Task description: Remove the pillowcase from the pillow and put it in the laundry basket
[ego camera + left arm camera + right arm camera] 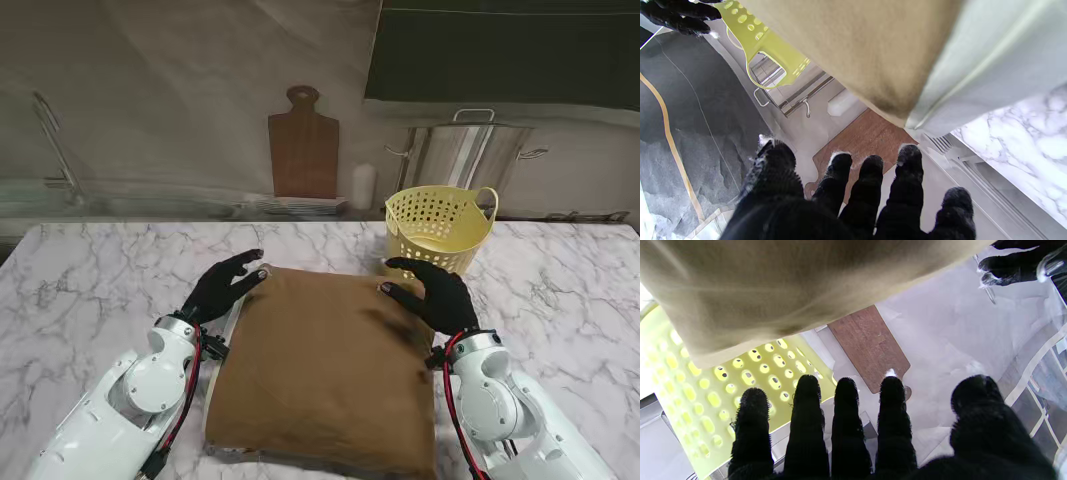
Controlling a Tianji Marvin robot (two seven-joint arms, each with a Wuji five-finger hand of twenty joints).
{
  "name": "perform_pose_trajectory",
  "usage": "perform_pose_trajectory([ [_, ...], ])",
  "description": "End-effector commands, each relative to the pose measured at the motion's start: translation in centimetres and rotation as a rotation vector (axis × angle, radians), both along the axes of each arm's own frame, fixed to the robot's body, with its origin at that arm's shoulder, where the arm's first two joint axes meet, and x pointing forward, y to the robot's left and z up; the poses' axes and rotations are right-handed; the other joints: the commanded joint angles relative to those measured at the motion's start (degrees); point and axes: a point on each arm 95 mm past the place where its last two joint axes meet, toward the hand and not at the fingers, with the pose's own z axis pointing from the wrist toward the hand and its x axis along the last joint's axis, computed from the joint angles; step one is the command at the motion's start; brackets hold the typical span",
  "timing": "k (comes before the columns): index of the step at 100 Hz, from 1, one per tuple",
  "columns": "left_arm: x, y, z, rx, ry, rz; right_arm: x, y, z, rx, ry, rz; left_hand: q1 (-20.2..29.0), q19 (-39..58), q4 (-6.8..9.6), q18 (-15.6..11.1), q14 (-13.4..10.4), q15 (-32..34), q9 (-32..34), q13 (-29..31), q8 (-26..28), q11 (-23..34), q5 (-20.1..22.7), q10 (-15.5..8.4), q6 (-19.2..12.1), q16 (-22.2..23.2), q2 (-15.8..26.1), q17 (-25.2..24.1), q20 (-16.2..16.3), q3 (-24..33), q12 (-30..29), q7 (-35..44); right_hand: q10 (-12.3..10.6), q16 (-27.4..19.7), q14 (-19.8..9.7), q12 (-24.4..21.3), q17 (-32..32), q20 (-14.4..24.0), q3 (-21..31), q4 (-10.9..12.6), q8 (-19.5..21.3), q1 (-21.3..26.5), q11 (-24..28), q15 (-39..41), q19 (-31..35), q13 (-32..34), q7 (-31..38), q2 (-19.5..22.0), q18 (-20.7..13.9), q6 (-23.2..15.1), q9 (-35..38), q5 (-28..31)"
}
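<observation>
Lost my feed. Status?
Left hand and right hand open at pillow's far corners. Pillowcase still on. Basket beyond, unobstructed.

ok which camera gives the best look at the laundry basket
The stand view: the whole yellow laundry basket shows there, upright, handles and rim visible, just beyond the pillow's far right corner. The right wrist view shows only its perforated wall up close; the left wrist view catches just one handle and some wall.

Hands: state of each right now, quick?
Left hand: open, fingers spread at the far left corner of the pillow, holding nothing.
Right hand: open, fingers apart over the pillow's far right corner, nothing grasped.
</observation>
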Motion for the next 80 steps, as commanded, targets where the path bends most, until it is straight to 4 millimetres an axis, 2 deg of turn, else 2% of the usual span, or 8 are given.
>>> perform_pose_trajectory([
  [1,0.22,-0.25,-0.08,-0.003,0.013,-0.004,0.10,0.01,-0.11,0.002,0.006,0.002,0.31,28.37,1.16,-0.08,-0.15,-0.41,-1.18,-0.67,-0.60,-0.30,0.88,-0.33,-1.09,-0.90,2.91,-0.40,0.26,0.27,-0.86,0.51,-0.13,-0.04,-0.89,0.16,-0.22,0.81,-1.02,1.13,0.92,1.70,0.47,-1.28,0.52,-0.98,0.53,1.62,-0.40,0.79,0.23,0.89],
  [61,0.12,-0.30,-0.01,-0.001,0.017,-0.008,-0.01,-0.09,-0.06,0.003,0.003,-0.001,0.35,28.40,1.16,-0.11,-0.23,-0.06,-1.43,-0.46,-0.63,-0.40,0.82,-0.09,-1.07,-0.73,2.89,-0.31,0.32,0.29,-1.11,0.48,-0.11,-0.04,-0.84,0.13,-0.22,0.82,-1.03,1.13,0.91,1.68,0.42,-1.27,0.53,-0.98,0.51,1.60,-0.41,0.76,0.19,0.91],
  [80,0.21,0.22,0.60,0.009,0.013,0.007,0.17,-0.31,-0.46,0.006,0.020,-0.006,0.63,27.75,1.11,-0.17,-0.54,-2.01,-4.30,-0.66,-1.55,-2.67,0.63,0.06,-1.42,-3.23,2.66,0.00,-0.23,0.24,-5.33,-0.35,0.06,-0.05,-0.94,0.13,-0.32,0.79,-0.98,1.14,0.91,1.79,0.40,-1.29,0.48,-1.05,0.52,1.63,-0.40,0.78,0.08,0.91],
])
